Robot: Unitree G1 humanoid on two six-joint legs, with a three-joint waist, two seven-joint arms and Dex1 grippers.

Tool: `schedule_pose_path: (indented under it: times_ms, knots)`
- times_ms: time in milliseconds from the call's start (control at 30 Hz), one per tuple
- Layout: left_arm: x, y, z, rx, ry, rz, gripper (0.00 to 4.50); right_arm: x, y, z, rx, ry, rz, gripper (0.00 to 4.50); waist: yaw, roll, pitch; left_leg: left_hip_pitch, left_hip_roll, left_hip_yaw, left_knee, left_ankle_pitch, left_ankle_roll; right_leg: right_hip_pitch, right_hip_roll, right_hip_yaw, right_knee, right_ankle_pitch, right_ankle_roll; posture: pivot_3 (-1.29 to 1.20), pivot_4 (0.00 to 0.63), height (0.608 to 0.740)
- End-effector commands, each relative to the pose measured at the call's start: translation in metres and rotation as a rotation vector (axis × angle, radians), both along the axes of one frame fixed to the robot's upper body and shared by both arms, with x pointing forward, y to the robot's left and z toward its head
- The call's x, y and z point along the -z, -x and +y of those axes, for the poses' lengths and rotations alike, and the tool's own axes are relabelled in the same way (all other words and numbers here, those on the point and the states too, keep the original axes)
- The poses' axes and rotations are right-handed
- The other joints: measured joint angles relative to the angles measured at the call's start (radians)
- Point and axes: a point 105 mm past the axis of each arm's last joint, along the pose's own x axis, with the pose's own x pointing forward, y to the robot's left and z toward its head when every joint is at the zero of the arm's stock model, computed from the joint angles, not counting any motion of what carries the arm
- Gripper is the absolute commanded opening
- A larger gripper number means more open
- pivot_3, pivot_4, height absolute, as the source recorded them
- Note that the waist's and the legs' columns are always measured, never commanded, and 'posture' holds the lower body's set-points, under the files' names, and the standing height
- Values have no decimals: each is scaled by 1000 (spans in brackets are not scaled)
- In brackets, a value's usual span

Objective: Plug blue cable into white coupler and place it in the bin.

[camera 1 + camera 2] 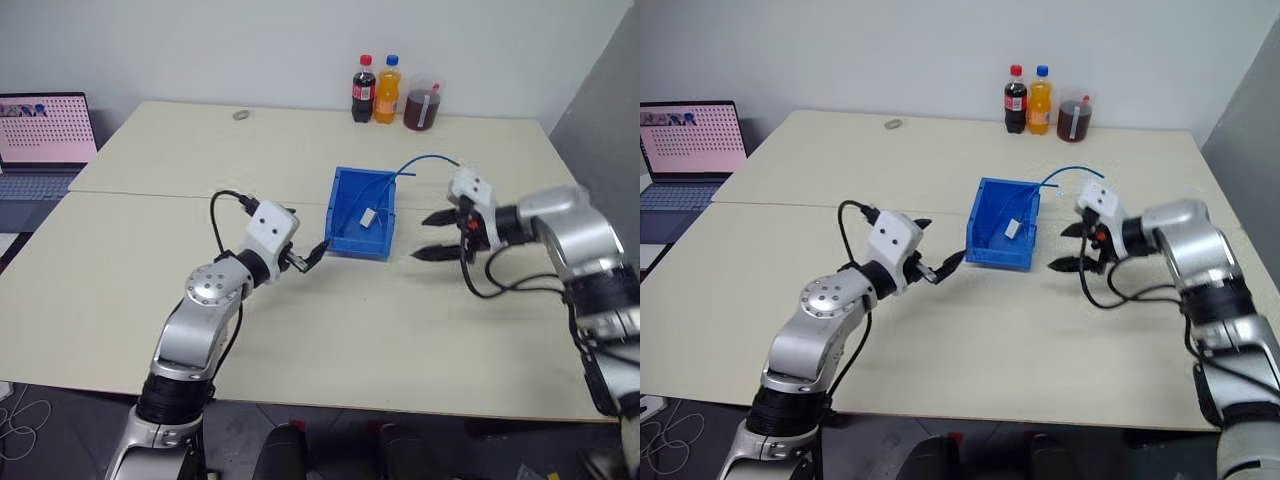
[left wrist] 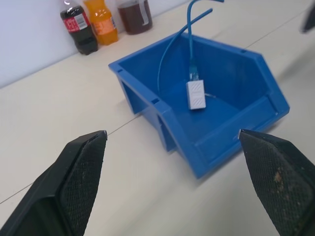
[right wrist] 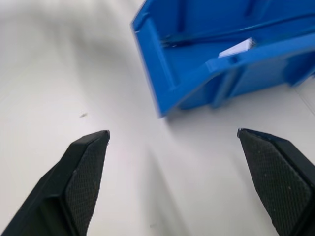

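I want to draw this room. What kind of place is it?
Probably an office or lab: plain pale tables pushed together, a laptop at one side, and drink bottles by a bare wall.

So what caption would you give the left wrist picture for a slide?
White coupler with the blue cable plugged in, lying inside the bin, framed by the open left end effector.

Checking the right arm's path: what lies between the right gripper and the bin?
Only bare table separates the open right gripper from the bin, as the left eye view shows.
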Motion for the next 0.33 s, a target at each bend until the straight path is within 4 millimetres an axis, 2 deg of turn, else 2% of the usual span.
schedule_pose_path:
  times_ms: [33, 167, 333]
  knots:
    - [-11, 0, 23, -92, -11, -64, 4500, -38, 21, 0, 43, -141, -162, 4421, -4, 0, 0, 0, 0, -1, 0, 0, 0, 1, 0, -1, 0, 0, 0, 0, 150, 740]
    - [-16, 1, 42, -136, 46, -57, 4500, -40, 41, -2, 109, -213, -193, 4421, -3, 0, 0, 1, 1, -2, 0, 0, 0, 2, 1, -2, 1, 0, 0, 0, 150, 740]
    - [-13, 4, 41, -87, 108, 6, 4500, -35, 42, -5, 177, -221, -195, 4421, -1, 0, 0, 2, 0, -2, 2, 0, 0, 4, 1, -1, 0, 1, 3, 0, 150, 740]
